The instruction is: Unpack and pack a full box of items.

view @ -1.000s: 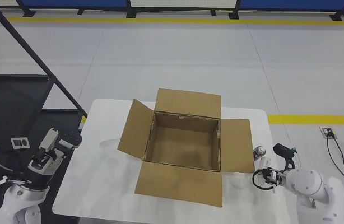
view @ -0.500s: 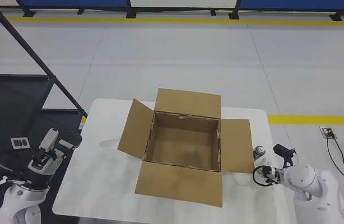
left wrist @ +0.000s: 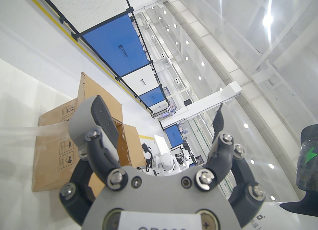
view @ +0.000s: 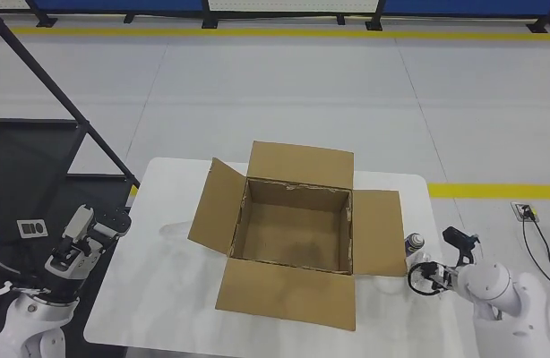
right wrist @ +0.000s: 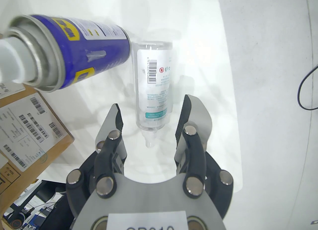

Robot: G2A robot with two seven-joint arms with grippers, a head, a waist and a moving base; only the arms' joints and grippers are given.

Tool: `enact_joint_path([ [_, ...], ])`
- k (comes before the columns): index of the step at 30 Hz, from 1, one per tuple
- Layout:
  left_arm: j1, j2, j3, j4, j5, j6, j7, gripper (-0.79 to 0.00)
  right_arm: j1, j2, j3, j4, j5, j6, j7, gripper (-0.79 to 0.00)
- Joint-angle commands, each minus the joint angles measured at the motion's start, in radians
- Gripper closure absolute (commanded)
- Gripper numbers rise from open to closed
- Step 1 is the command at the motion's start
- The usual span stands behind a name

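Here, the right gripper [right wrist: 152, 111], fingers [right wrist: 196, 116] open, flanks the nozzle end of a clear bottle [right wrist: 154, 84] lying on the desk [right wrist: 198, 42] beside a spray can [right wrist: 82, 52], long axis pointing straight away from it.

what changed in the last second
The right gripper moved slightly away from the robot and opened to let go of the clear bottle beside the spray can, its jaws now flanking the bottle's cap end without gripping. The left gripper, cardboard box and spray can stayed put.
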Motion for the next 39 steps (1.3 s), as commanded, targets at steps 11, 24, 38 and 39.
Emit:
enact_joint_path([
  [11, 0.000, 0.000, 0.000, 0.000, 0.000, 0.000, 0.000, -0.785, -0.114, 0.015, 0.212, -0.355, 0.318, -0.086, -0.043, -0.526],
  [24, 0.000, 0.000, 0.000, 0.000, 0.000, 0.000, 0.000, -0.785, 0.198, 0.055, 0.108, 0.160, 0.604, -0.469, 0.071, -0.366],
  [38, 0.000, 0.000, 0.000, 0.000, 0.000, 0.000, 0.000, -0.785, 0.309, 0.082, -0.011, 0.332, 0.695, -0.588, 0.124, -0.311],
  [39, 0.000, 0.000, 0.000, 0.000, 0.000, 0.000, 0.000, -0.785, 0.313, 0.083, -0.021, 0.334, 0.695, -0.585, 0.121, -0.308],
])
